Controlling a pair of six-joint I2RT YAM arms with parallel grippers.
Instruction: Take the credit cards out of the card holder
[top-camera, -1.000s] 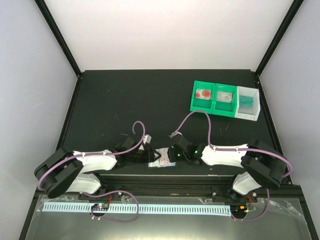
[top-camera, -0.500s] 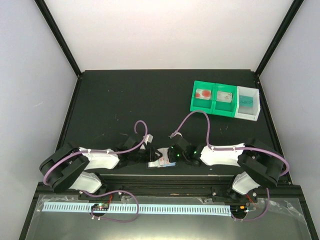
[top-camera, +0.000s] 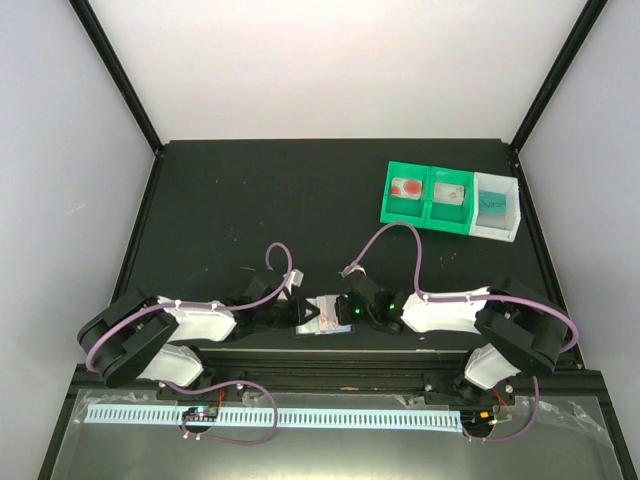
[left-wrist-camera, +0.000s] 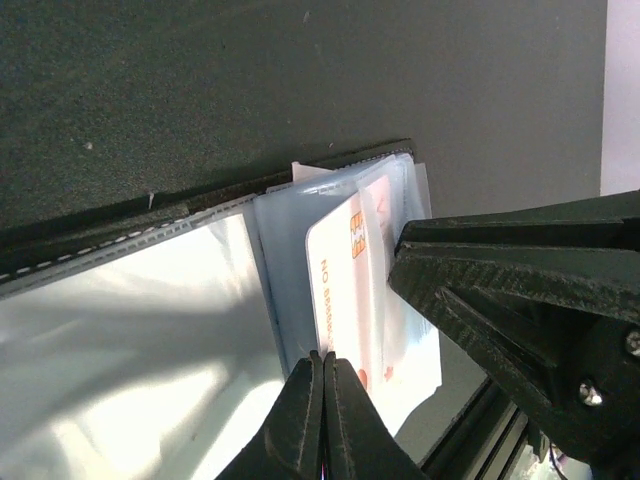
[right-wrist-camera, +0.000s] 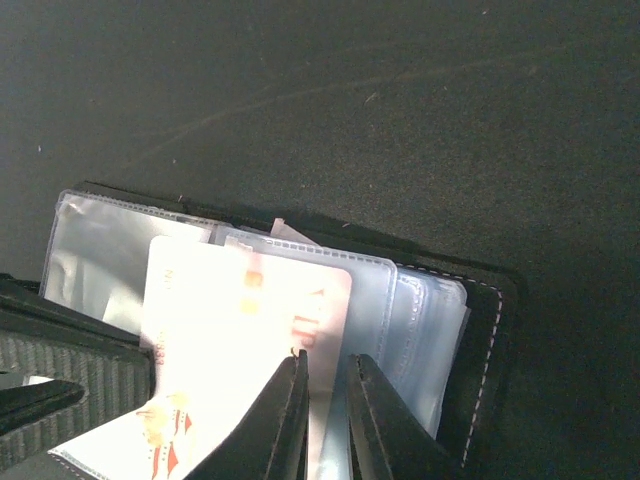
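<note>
We look down on a matte black table top (top-camera: 250, 200), faintly scuffed and speckled in the close views. A plain white wall (top-camera: 340, 70) closes its far side, with a pale grey wall on the left (top-camera: 50, 200) and another on the right (top-camera: 600, 220). Black frame posts (top-camera: 115, 75) rise from the far corners. Along the near edge we see a brushed metal ledge (top-camera: 60, 440) carrying a pale perforated strip (top-camera: 330, 418). The light is soft and even.
</note>
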